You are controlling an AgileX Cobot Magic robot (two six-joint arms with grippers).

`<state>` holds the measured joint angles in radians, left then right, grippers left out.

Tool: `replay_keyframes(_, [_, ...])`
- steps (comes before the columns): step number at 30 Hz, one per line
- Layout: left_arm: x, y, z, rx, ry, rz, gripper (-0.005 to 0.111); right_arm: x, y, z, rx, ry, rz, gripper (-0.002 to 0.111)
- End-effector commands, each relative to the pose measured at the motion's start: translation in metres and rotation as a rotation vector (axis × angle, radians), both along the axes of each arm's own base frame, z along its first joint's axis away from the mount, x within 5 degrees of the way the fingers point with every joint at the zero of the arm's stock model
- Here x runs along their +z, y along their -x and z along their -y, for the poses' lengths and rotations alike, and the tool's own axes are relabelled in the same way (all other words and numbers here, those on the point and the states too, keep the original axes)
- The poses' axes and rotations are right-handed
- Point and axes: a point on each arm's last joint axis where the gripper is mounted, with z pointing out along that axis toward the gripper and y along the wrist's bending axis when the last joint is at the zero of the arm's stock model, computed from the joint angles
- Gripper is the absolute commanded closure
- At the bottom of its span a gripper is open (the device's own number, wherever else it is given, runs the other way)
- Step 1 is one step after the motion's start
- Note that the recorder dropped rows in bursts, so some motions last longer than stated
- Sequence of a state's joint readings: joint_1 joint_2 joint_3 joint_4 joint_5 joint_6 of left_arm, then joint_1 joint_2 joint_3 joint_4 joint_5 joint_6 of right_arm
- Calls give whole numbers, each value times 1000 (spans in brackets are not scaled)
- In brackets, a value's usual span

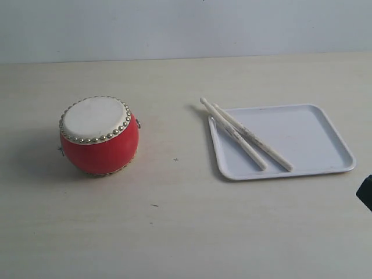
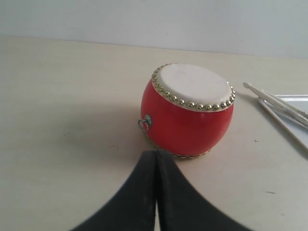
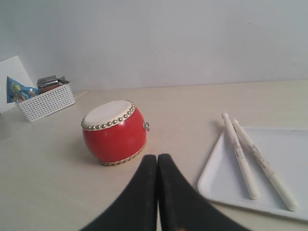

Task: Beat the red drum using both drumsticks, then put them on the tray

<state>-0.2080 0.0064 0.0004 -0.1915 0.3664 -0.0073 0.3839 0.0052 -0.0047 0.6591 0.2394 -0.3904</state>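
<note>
Exterior view: drumsticks [image 1: 251,136] lie close together on the tray [image 1: 314,133], so the left hand [image 2: 156,155] or right hand [image 3: 157,158], both pinched together and empty, may snag both.

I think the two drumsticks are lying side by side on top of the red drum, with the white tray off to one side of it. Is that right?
Not quite. The drumsticks lie side by side on the white tray, their rounded tips poking out past its rim. They are not on the red drum, whose pale skin top is bare. The exterior view shows this plainly. The tray does sit off to one side of the drum.
</note>
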Motion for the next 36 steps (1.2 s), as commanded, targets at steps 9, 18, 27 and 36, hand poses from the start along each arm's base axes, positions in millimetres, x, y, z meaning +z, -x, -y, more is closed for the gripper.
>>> replay_keyframes(9, [1,0,0,0,-4,12,107,-1,0,0,-2,3,4,108])
replay_keyframes(18, [1,0,-1,7,-11,16,107,-1,0,0,-1,2,3,108])
replay_keyframes(27, [1,-1,-5,55,-18,15,107,-1,0,0,-1,2,3,108])
replay_keyframes(36, [0,-1,-5,41,-61,22,107,-1,0,0,-1,2,3,108])
